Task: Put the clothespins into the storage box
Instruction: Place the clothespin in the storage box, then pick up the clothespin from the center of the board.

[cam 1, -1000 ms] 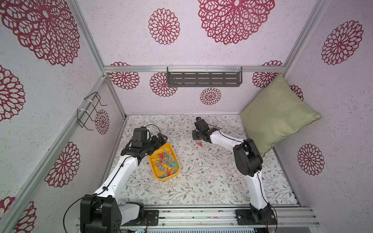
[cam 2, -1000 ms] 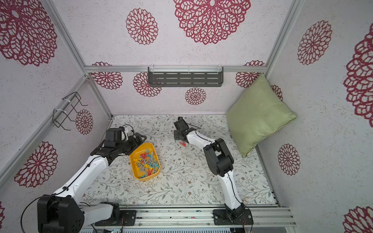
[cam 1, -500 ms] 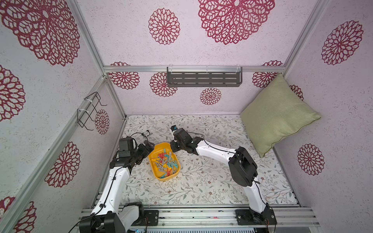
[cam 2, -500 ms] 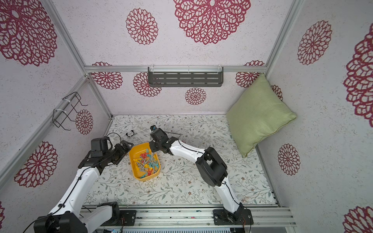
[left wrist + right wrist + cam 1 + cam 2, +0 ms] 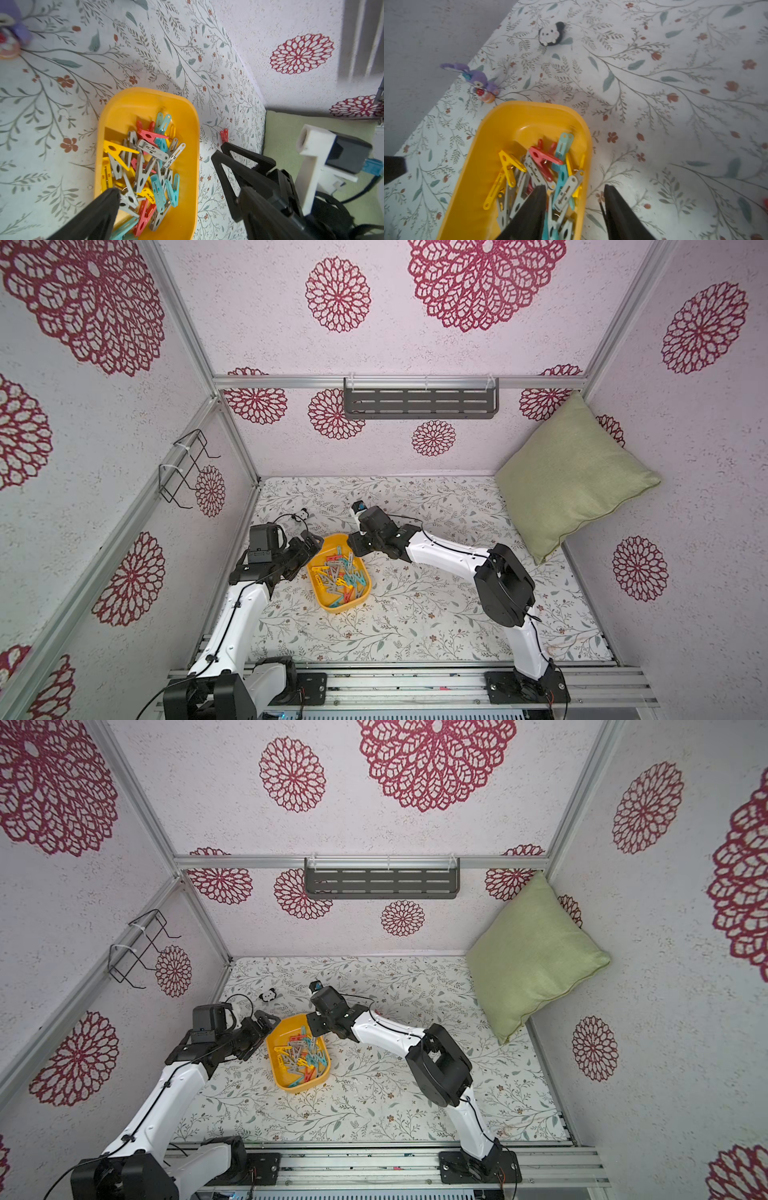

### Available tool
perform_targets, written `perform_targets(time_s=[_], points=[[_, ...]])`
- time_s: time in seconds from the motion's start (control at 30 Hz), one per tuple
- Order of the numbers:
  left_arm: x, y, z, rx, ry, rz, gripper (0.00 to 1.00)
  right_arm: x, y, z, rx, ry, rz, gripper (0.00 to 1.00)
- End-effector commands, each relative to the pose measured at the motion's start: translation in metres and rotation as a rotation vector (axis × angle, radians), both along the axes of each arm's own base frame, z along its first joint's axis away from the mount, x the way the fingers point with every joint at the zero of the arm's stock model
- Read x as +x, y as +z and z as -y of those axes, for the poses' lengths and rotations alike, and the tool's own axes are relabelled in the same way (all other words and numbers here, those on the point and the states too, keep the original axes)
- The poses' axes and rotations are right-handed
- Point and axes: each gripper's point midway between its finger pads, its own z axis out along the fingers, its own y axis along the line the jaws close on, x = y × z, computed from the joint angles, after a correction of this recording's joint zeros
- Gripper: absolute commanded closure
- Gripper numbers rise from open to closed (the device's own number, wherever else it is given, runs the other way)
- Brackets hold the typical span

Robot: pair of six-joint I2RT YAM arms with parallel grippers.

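The storage box is a yellow tub left of the table's middle, in both top views. Several clothespins in yellow, red, teal and grey lie piled inside it. One red clothespin lies on the table beyond the box's right side. My right gripper is open and straddles the box's right rim: one finger over the pile, the other over the table, nothing held. My left gripper hangs open at the box's far left corner, empty.
A panda toy and a purple plush figure lie behind the box by the left wall. A green pillow leans in the back right corner. A grey slotted shelf and a wire rack hang on the walls.
My right arm swung left from the table's back middle to the box, and its jaws opened. My left arm drew back a little and came back to the box's corner, still open.
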Motion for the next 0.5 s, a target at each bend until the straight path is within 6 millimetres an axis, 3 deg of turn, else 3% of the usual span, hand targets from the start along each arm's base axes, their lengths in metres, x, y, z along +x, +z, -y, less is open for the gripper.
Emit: perform_targets(time_s=[0.0, 0.2, 0.3, 0.47], points=[[0.015, 0.015, 0.018, -0.004, -0.039, 0.054, 0.03, 0.035, 0.043, 0.045, 0.020, -0.102, 0.104, 0.47], [0.031, 0.011, 0.055, -0.018, -0.110, 0.056, 0.03, 0.072, 0.011, 0.114, -0.056, -0.224, 0.066, 0.44], [0.038, 0.009, 0.069, -0.015, -0.136, 0.054, 0.03, 0.087, -0.007, 0.138, -0.103, -0.263, 0.046, 0.44], [0.048, 0.005, 0.088, -0.012, -0.171, 0.046, 0.03, 0.105, -0.035, 0.161, -0.141, -0.299, 0.003, 0.46]])
